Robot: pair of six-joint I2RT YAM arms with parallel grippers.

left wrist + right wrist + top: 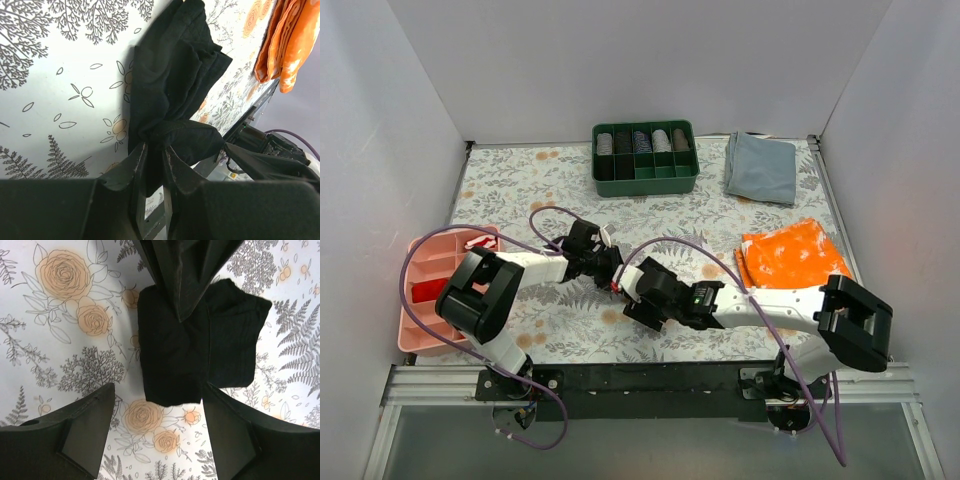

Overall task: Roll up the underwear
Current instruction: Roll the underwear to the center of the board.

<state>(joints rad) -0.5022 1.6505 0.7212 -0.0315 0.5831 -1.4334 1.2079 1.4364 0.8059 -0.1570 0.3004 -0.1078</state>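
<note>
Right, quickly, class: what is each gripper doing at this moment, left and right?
Left gripper: closed, pinching a bunch of the black underwear.
Right gripper: open, holding nothing.

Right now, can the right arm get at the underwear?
Probably yes. The right gripper hangs open directly over the underwear, with nothing between them. The left gripper pinches one end close by, so room looks tight.
</note>
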